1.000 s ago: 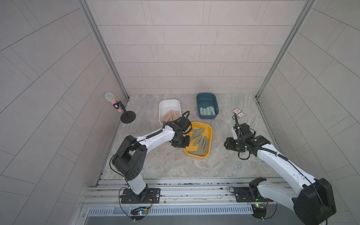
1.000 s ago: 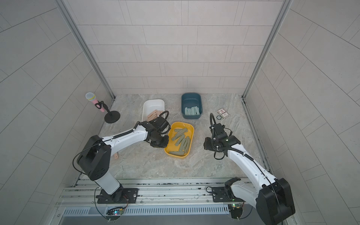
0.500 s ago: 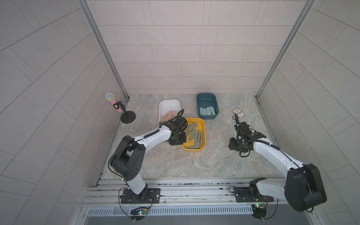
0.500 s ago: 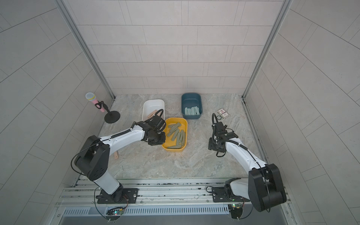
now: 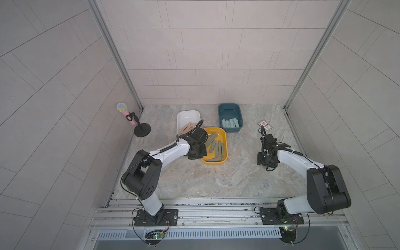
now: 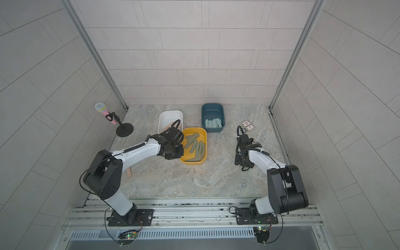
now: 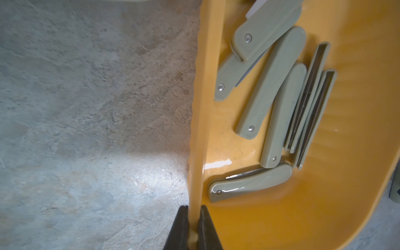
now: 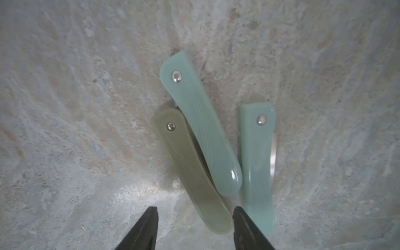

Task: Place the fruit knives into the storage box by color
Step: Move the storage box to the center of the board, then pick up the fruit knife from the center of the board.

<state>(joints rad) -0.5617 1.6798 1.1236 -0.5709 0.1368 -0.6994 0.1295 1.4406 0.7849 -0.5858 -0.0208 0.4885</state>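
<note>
Olive plastic is what the coming move turns on: one olive knife [image 8: 190, 171] lies flat on the desk [image 8: 75, 108] right under the right pincer [image 8: 194, 213]. Its long axis runs straight away from the pincer, and its near rounded end sits between the two black fingers [image 8: 145, 229], which stand about half apart and hold nothing. A teal knife [image 8: 199, 123] overlaps the olive one's far half, and a second teal knife [image 8: 257, 164] lies just beside, almost under one fingertip. Closing across the olive handle's width looks feasible, though a lift would probably drag the overlapping teal one. In both top views this cluster is hidden beneath the right arm, clearly the nearer one. The yellow tray [image 5: 213, 162], already carrying other olive knives [image 7: 270, 86], sits well apart across bare desk, and the left pincer [image 7: 192, 208] is clamped tight on its rim [image 7: 201, 108]. Bare marble surrounds the cluster, leaving free room on every side.
</note>
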